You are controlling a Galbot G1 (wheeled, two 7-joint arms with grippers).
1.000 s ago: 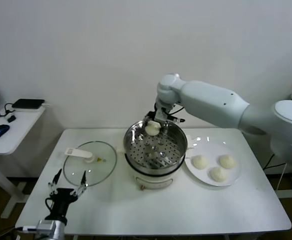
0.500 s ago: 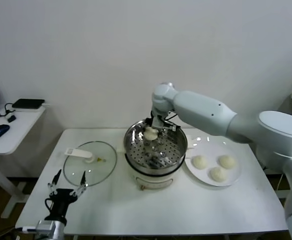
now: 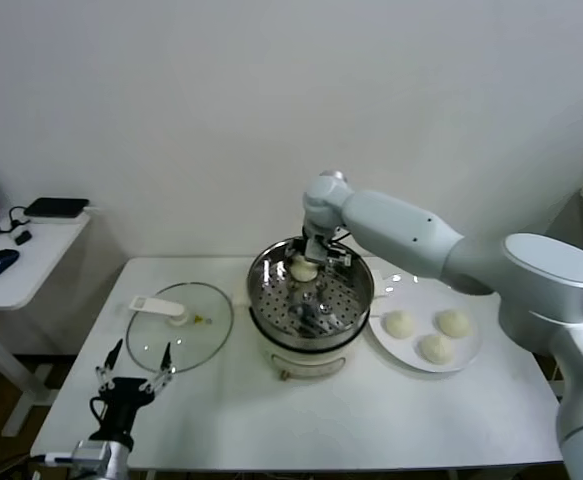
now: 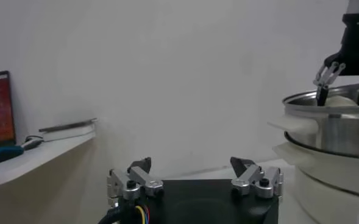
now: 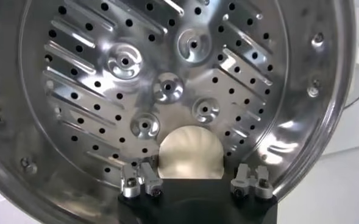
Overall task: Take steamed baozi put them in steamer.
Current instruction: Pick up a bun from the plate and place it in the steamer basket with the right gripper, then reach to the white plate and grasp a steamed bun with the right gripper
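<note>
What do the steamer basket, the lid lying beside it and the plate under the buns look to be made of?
Steamer: polished metal, probably stainless steel, mirror-bright with a perforated floor. Lid: clear glass, since the table shows through it; its white handle looks like plastic. Plate: glossy white, likely ceramic, though plastic cannot be ruled out. Buns: matte, creamy white, dough-like.

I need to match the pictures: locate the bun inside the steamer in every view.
Head view: bun at the steamer's far side, under the right gripper.
Left wrist view: pale top just above the rim.
Right wrist view: on the perforated floor, between the fingers.
Shared landmark: the steamer.
</note>
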